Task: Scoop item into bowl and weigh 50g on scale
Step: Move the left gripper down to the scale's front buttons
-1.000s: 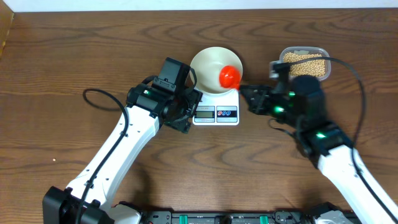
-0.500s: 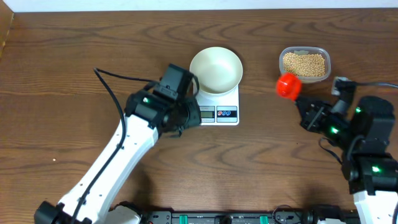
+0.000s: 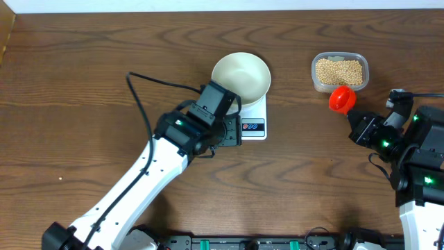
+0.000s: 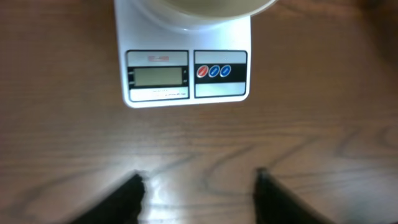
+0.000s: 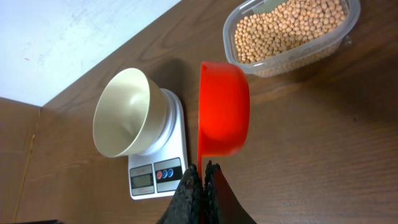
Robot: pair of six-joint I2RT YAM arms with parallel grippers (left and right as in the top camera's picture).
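Nearest the front, the L end effector (image 4: 199,198) hangs well above the desk (image 3: 83,83), just in front of the scale (image 4: 186,74). Its two fingers are spread apart w/ nothing btwn them, so it is open & empty. It points at the scale's front edge, where the grey screen & the red and blue buttons are. I can't read any number on the screen; it looks blank or too blurry.

On the other side, the R end effector (image 5: 202,177) is closed tight on the thin handle of a red scoop (image 5: 224,118). The scoop is up in the air, near the tub (image 5: 341,40) but not in it. From above it looks all red, so I think it has no beans in it, but I can't be sure.

A bit farther back, the white bowl (image 3: 241,75) sits on top of the scale. It looks empty inside.

Farthest back on the R side is the clear tub, full of little tan beans (image 5: 286,28). All the beans I can see are in there.

So how far along? The set-up looks nearly done: bowl on scale, scoop in hand. The real work is left. I think the next bit is to press the scale's button w/ the L end effector, then dip the scoop in the tub, carry beans over, tip them in the bowl, & do it again until the scale says 50g.
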